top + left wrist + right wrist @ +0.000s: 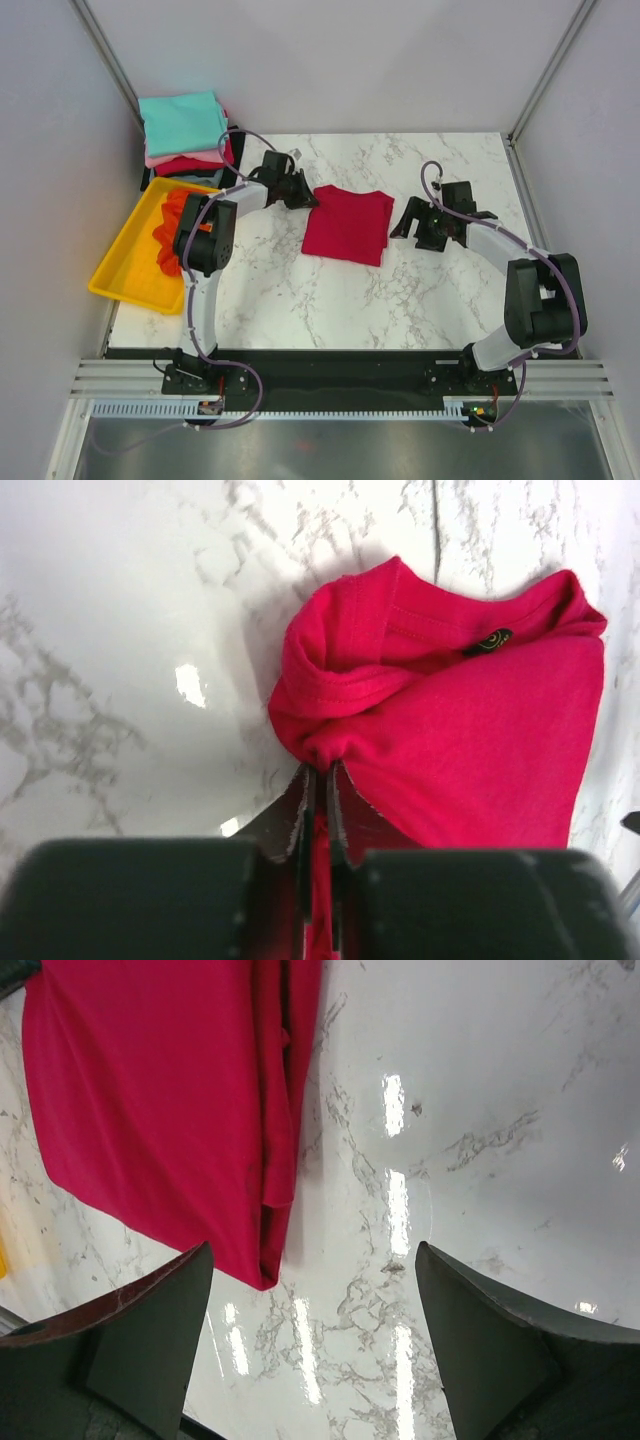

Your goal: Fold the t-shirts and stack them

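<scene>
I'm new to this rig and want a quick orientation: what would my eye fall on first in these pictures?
A folded crimson t-shirt lies mid-table, its left edge pinched in the left gripper, while the right gripper hangs open at its right edge. At the far left stands a stack of folded t-shirts with a teal t-shirt on top; nearer, a yellow tray holds a crumpled orange t-shirt.
</scene>
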Available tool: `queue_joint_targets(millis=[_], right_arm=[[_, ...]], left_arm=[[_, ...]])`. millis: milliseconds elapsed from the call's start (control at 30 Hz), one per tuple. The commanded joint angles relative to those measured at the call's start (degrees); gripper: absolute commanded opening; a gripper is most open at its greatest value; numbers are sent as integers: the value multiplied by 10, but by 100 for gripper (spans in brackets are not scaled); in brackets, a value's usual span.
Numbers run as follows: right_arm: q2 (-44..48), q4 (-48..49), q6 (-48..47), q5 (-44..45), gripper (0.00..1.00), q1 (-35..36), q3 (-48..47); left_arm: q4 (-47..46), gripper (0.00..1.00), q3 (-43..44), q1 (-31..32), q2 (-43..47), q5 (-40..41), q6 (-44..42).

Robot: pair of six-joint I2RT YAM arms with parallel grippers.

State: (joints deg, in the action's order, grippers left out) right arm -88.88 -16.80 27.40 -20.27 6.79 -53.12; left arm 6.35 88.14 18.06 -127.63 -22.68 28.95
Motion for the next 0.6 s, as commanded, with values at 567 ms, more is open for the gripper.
queue_joint_targets(millis=[567], right_arm=[[34,48,-1,-42,90,1,33]], left_arm=[[167,7,179,-14,3,-32,-101]])
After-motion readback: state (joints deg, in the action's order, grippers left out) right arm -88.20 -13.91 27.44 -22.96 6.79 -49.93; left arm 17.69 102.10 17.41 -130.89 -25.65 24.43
